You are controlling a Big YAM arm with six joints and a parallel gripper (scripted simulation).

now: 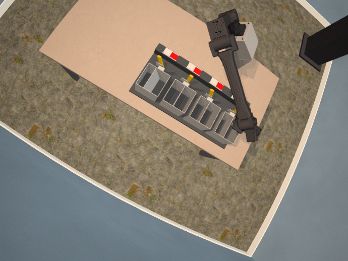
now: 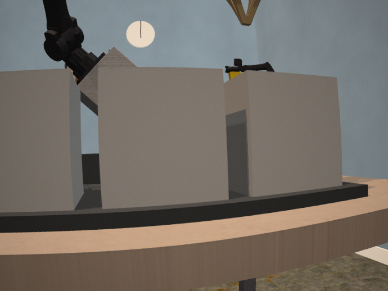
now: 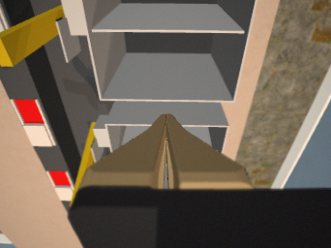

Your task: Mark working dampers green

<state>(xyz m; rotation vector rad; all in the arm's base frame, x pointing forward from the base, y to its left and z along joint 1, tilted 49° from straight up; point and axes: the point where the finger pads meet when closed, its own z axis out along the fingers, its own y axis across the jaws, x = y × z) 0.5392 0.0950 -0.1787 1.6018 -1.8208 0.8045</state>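
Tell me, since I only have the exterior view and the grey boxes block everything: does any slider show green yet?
Observer: No green. From the top, three sliders show red. The fourth is mostly covered by the arm, so I cannot tell its colour.
Operator: Where is the arm's tip?
Observer: The gripper hangs over the last damper, at the end of the row nearest the table's edge.
Operator: Is it holding anything?
Observer: No. In the wrist view the fingers are pressed together with nothing between them.
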